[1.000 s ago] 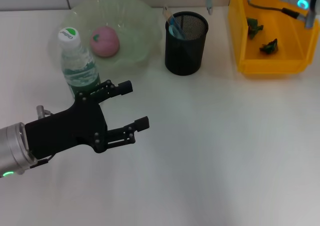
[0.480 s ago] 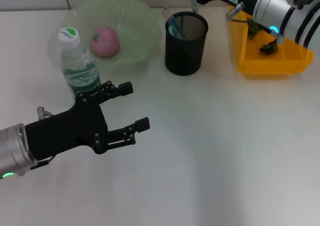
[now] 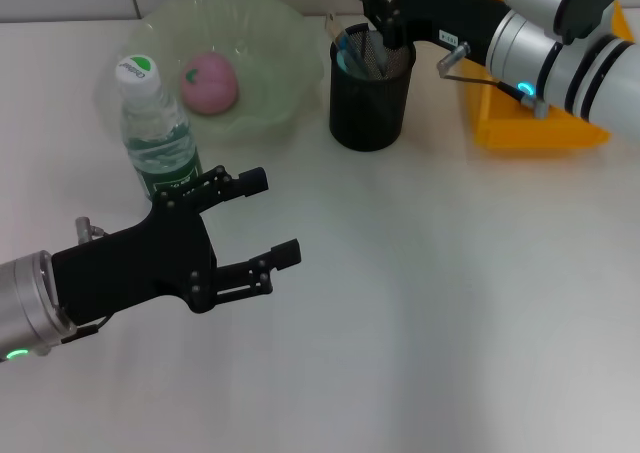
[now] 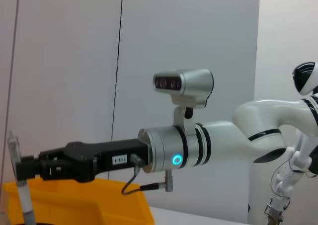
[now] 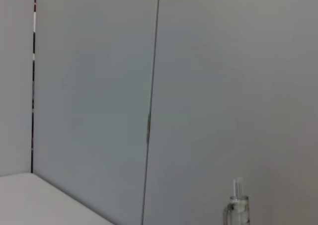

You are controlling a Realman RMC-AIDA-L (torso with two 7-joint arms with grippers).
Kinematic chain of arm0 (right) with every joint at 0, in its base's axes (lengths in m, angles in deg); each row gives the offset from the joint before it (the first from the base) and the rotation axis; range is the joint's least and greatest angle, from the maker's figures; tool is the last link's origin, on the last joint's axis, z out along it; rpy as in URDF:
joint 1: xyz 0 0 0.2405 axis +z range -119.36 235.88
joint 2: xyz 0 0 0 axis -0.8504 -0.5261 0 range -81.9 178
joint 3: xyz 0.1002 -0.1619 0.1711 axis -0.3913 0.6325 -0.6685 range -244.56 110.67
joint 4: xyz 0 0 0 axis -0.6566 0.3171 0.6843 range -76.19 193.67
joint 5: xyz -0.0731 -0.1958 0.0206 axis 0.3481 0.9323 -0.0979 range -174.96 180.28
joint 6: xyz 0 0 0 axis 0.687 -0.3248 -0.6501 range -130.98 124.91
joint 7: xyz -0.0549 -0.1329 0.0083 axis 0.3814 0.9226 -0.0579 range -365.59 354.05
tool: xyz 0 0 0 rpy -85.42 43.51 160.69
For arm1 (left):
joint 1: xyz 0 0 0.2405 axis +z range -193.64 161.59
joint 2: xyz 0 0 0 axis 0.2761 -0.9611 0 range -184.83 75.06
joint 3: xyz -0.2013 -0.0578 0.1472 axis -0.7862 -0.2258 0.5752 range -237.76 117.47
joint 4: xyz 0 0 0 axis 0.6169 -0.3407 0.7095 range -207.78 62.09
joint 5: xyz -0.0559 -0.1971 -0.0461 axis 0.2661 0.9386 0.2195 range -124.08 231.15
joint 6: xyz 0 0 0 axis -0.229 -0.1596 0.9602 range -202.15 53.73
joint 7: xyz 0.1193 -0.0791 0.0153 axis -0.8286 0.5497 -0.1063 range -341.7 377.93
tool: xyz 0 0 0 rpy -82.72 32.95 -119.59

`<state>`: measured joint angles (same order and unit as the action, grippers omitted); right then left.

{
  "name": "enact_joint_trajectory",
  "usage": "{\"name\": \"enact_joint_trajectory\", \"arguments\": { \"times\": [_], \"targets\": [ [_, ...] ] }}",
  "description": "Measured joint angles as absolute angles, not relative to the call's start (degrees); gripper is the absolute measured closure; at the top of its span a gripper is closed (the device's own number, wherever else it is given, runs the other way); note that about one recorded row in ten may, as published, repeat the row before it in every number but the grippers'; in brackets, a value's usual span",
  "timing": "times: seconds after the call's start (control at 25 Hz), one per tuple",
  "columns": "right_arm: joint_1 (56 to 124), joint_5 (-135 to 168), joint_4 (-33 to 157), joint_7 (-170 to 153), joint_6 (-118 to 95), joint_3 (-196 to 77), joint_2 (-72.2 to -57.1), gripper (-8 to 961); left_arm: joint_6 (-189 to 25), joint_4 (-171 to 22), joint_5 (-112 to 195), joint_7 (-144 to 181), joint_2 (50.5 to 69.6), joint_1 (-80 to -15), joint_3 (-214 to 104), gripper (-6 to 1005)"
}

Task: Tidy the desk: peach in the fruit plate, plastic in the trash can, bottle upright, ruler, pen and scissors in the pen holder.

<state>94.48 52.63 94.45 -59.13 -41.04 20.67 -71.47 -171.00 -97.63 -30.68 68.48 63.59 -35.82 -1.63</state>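
Observation:
My right gripper (image 3: 385, 25) hangs over the black mesh pen holder (image 3: 372, 98), shut on the silver pen (image 4: 22, 200), which points down into the cup. The cyan scissors (image 3: 348, 55) and the clear ruler (image 3: 332, 23) stand in the holder. The pink peach (image 3: 208, 83) lies in the pale green fruit plate (image 3: 290, 43). The bottle (image 3: 155, 133) stands upright by the plate. My left gripper (image 3: 272, 215) is open and empty above the desk (image 3: 450, 303), just right of the bottle. My right arm hides the plastic in the yellow trash can (image 3: 520, 133).
In the left wrist view, my right gripper (image 4: 17, 165) reaches across above the yellow trash can (image 4: 74, 205). The trash can stands at the back right of the desk, close to the pen holder. A wall runs along the desk's far edge.
My right arm has swung left from above the trash can to above the pen holder, carrying the pen. My left arm has barely moved.

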Motion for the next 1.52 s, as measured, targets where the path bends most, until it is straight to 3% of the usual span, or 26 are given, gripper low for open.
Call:
{"name": "enact_joint_trajectory", "arguments": {
  "times": [0.28,0.56,0.68,0.8,1.0,1.24,1.52],
  "targets": [
    [93.6,52.57,93.73,-58.99,-41.67,20.64,-71.48,660,-171.08,-97.62,-30.7,68.29,63.59,-35.65,-1.42,164],
    [84.37,53.53,104.37,-67.28,-54.81,19.08,-70.92,453,-172.18,-97.6,-30.91,68.34,63.53,-35.47,-1.5,164],
    [77.06,62.19,113.06,-81.69,-69.23,15.04,-69.19,334,-172.91,-97.68,-30.99,68.45,63.39,-35.29,-1.62,164],
    [75.5,68.49,114.18,-86.76,-77.68,10.7,-68.76,201,-173.15,-97.78,-31.02,68.52,63.28,-35.26,-1.55,164],
    [72.24,83.99,112.89,-87.17,-98.04,-0.61,-69.48,127,-173.2,-97.95,-31.32,69.11,62.69,-35.04,-1.39,164],
    [69.58,94.19,108.26,-79.06,-101.41,-2.27,-71.23,126,-173.17,-98.03,-34.0,71.2,61.55,-34.75,-1.79,164],
    [71.17,94.32,104.8,-78.56,-100.26,-2.28,-71.17,126,-173.35,-98.07,-34.19,71.63,60.9,-34.32,-1.62,164]
  ]
}}
